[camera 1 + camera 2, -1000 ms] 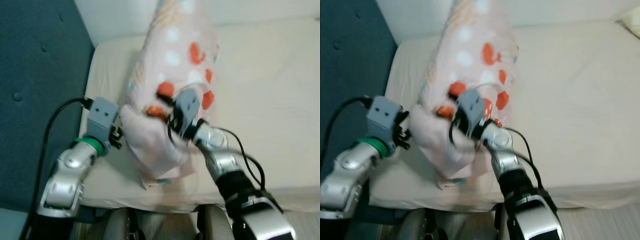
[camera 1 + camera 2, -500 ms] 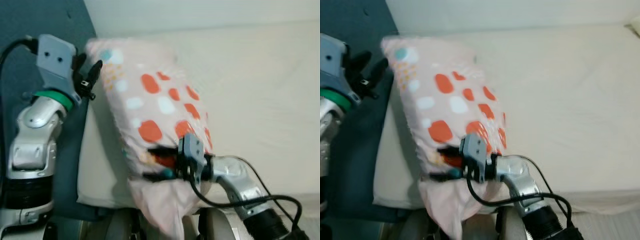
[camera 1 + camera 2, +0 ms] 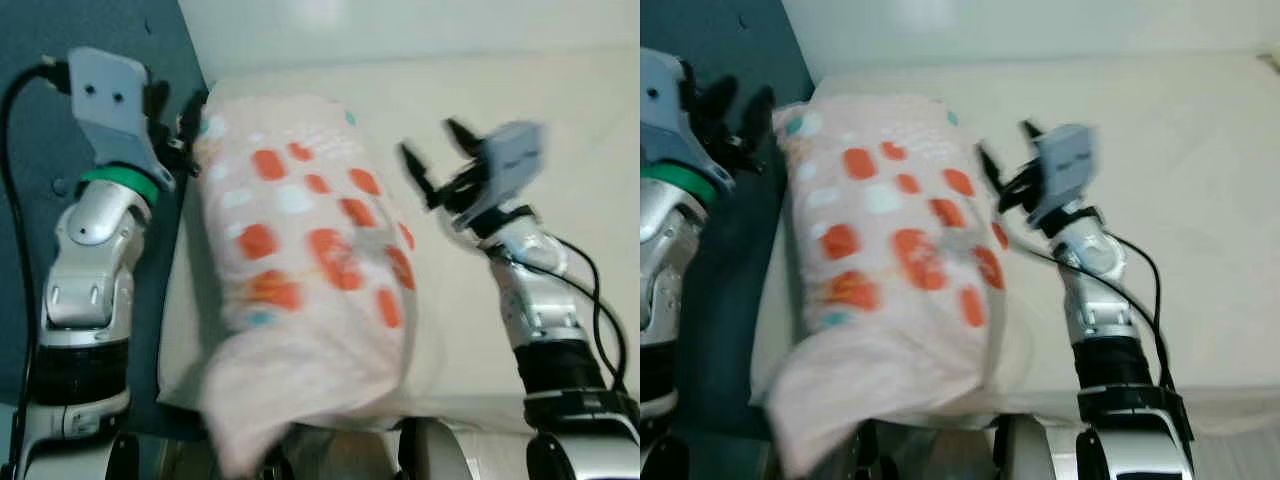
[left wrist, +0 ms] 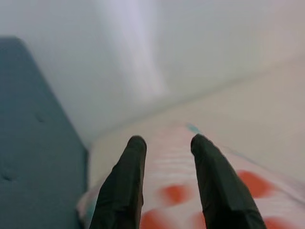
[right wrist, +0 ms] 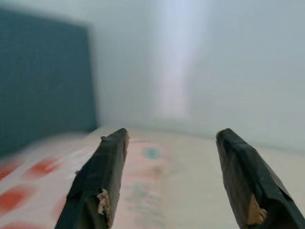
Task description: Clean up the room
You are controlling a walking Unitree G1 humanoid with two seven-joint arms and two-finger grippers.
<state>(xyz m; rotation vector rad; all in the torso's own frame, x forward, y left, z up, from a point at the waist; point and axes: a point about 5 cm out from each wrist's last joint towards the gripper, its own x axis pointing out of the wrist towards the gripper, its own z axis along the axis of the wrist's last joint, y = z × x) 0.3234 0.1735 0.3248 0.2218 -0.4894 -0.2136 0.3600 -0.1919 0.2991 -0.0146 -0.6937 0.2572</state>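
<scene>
Spotted pillow [image 3: 300, 270], one, on bed [image 3: 560, 160]

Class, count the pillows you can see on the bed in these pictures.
1. The spotted pillow lies at the head of the bed, beside the blue headboard, between the two end effectors. Others may lie beyond the frame.

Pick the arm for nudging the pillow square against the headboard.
Left, probably. The left gripper hovers open at the pillow corner beside the headboard. The right gripper, open, is raised off the pillow's far side.
</scene>
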